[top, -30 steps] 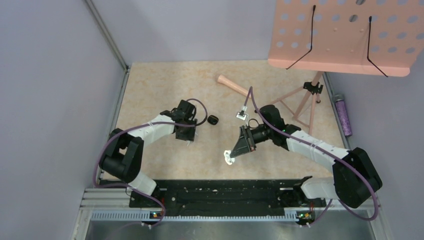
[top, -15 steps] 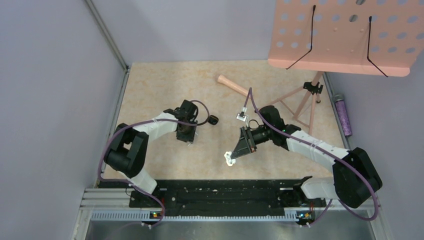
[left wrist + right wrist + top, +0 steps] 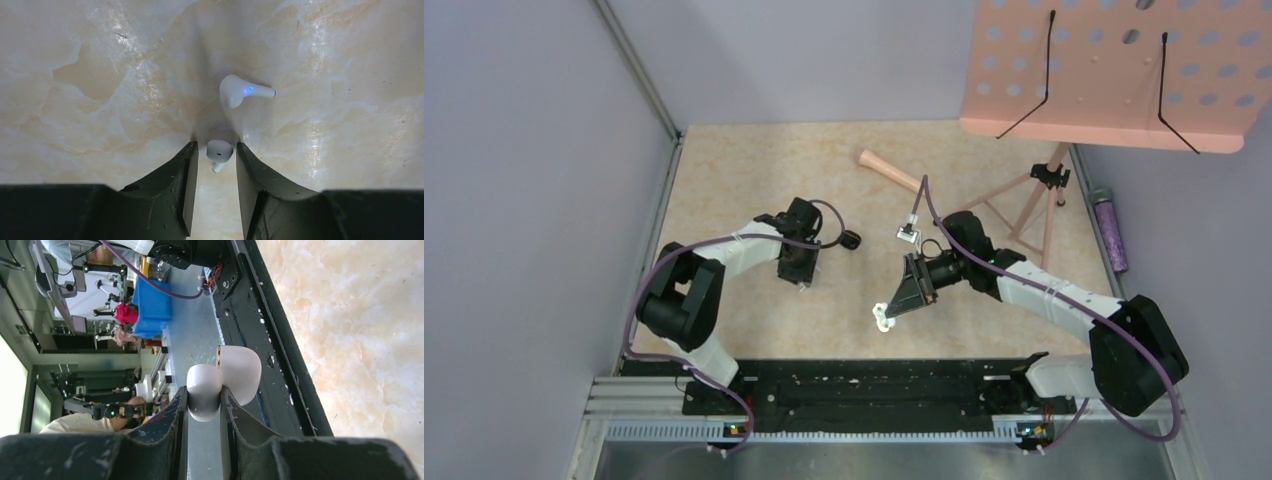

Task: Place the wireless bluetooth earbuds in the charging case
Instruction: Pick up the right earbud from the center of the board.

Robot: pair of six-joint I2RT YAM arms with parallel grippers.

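Earbuds: two tiny white plastic earbuds with short stems lie on the beige marble-patterned table (image 3: 75,60). The near earbud (image 3: 220,150) is seen between the tips of the left gripper (image 3: 216,146), stem toward the camera. The far earbud (image 3: 240,91) lies just beyond those tips, apart from them, on its side with a blue light lit on its stem.

Left gripper: jaws set narrow, one on either side of the near earbud. A thin strip of table is seen at the earbud's left. Contact cannot be told from the wrist view. In the top view the left gripper (image 3: 801,278) is pointed down at the table.

Charging case: the glossy white rounded plastic charging case (image 3: 242,372) is open and is held off the table. One half is clamped between the black fingers of the right gripper (image 3: 203,390); the other half stands beside it. In the top view the case (image 3: 883,317) is near the front edge, well apart from the earbuds.

Surroundings: a small black oval object (image 3: 851,239) lies just right of the left gripper. A pink perforated music stand (image 3: 1114,75) stands at the far right.
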